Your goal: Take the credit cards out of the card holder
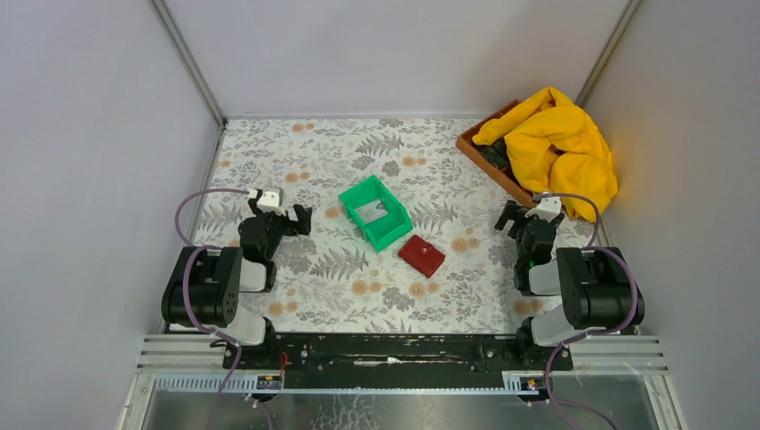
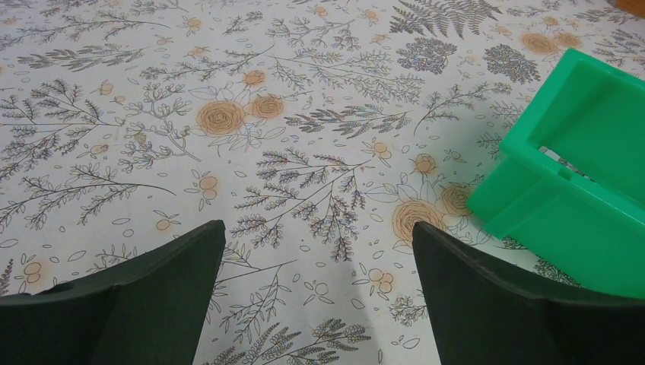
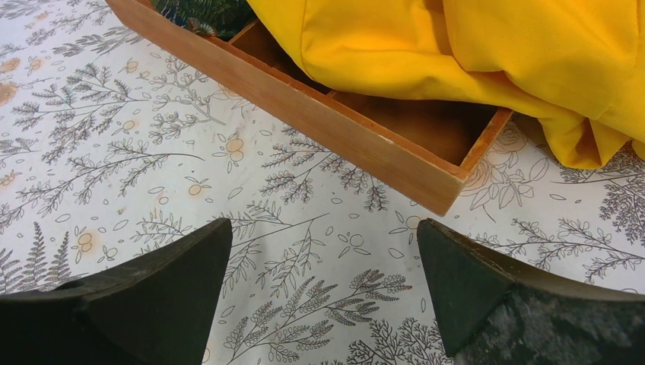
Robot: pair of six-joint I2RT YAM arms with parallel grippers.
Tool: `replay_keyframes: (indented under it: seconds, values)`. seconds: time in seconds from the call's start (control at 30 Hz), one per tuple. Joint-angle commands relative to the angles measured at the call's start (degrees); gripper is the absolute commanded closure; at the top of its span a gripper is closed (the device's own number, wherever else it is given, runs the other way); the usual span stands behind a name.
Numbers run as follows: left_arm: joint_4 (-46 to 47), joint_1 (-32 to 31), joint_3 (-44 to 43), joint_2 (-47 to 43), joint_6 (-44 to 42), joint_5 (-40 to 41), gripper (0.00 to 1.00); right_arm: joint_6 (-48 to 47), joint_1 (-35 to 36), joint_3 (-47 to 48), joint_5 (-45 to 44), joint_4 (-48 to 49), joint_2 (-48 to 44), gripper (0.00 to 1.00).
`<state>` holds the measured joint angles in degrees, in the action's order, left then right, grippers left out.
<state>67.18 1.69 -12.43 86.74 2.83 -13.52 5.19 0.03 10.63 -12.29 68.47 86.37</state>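
Note:
The dark red card holder (image 1: 421,255) lies shut and flat on the flowered table, just right of the green bin (image 1: 375,211). A grey card (image 1: 373,213) lies inside the bin; no other cards show. My left gripper (image 1: 300,215) is open and empty, left of the bin, which fills the right side of the left wrist view (image 2: 578,175). My right gripper (image 1: 509,215) is open and empty, right of the card holder, near the wooden tray. The card holder is out of both wrist views.
A wooden tray (image 1: 488,161) with compartments stands at the back right, partly covered by a yellow cloth (image 1: 560,143); both show in the right wrist view, the tray (image 3: 335,129) and the cloth (image 3: 471,53). Grey walls close the table on three sides.

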Motion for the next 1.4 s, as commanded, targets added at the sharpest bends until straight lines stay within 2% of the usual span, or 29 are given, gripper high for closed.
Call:
replay_keyframes:
  seconds: [0.0,0.1,0.23,0.3,0.4,0.5,0.53,0.63,0.67,0.73,0.8,0.83,0.9,0.97,1.03,1.07,1.13,1.17,1.2,1.23,1.27,1.37]
  values:
    - [1.56,0.28,-1.04,0.46,-1.51,1.15,0.00,-1.61,-0.03,2.00,3.46,0.84,0.19,0.01]
    - [-1.00,0.10,-2.19,-0.90,-1.72,0.64,0.00,-3.17,-0.08,2.31,8.30,-0.13,0.10,0.01]
    - [-17.63,-1.91,-7.19,-9.35,-1.83,5.99,0.00,-3.24,-0.03,2.37,8.46,-0.18,0.11,0.01]
    - [-20.13,-3.49,-7.69,-13.00,-1.71,8.42,0.00,-3.18,-0.03,2.37,8.50,-0.18,0.11,0.01]
    - [-19.82,-9.90,-5.74,-20.12,-3.23,13.06,0.00,-3.20,-0.03,2.44,8.46,-0.25,0.12,0.01]
    - [-25.43,-22.05,-7.25,-26.23,-9.09,20.86,0.00,-2.71,-0.03,2.61,5.92,-0.73,-0.84,0.01]
    - [-28.55,-25.71,-9.02,-27.06,-10.37,22.99,0.00,-2.90,0.01,3.32,6.17,-3.41,-3.07,0.01]
    - [-37.13,-35.48,-16.09,-26.21,-11.72,25.05,0.00,-3.67,0.85,11.37,12.13,-24.96,-13.15,0.01]
    - [-39.68,-37.46,-18.10,-25.30,-12.16,25.10,0.00,-0.30,1.11,12.93,14.26,-27.93,-15.68,0.01]
    - [-44.55,-40.91,-22.64,-23.44,-11.74,28.04,0.00,13.46,1.60,16.14,15.65,-31.61,-18.94,0.01]
    - [-49.64,-43.49,-27.19,-21.06,-11.00,31.72,0.00,17.19,3.67,21.43,21.71,-35.24,-19.05,0.01]
    - [-51.94,-44.31,-29.13,-19.93,-10.93,33.06,0.00,16.29,6.00,25.38,20.39,-43.37,-18.55,0.01]
    - [-55.44,-44.67,-31.89,-17.65,-8.47,33.92,0.00,9.69,13.69,33.56,14.00,-53.06,-16.12,0.01]
    - [-51.66,-44.72,-30.48,-15.46,-1.70,35.36,0.00,2.78,20.16,42.22,2.17,-62.34,-11.68,0.01]
    - [-47.54,-44.63,-26.93,-13.22,7.73,42.51,0.00,2.55,20.63,48.26,-3.66,-67.80,-6.50,0.01]
    - [-47.97,-44.68,-25.89,-12.42,13.76,51.01,0.00,4.14,20.37,50.06,-7.92,-68.99,-4.40,0.01]
    - [-48.12,-44.60,-24.87,-11.37,14.55,56.60,0.00,9.03,18.29,52.49,-10.74,-71.90,-0.94,0.01]
    - [-47.69,-44.66,-24.67,-11.10,13.81,58.56,0.00,10.61,16.54,53.78,-6.53,-73.93,1.13,0.01]
    - [-47.82,-44.77,-24.77,-11.09,13.41,59.12,0.00,11.11,15.04,54.67,-1.18,-74.77,2.14,0.06]
    - [-47.53,-44.82,-24.96,-11.06,12.86,59.03,0.00,10.48,14.73,54.74,2.80,-74.32,2.73,0.22]
    - [-47.63,-44.85,-25.66,-10.75,12.34,58.89,0.00,9.69,15.29,54.11,4.50,-73.64,2.65,0.32]
    - [-53.09,-44.92,-30.86,-7.74,10.50,57.14,0.00,9.30,18.42,51.42,2.57,-68.90,1.28,0.39]
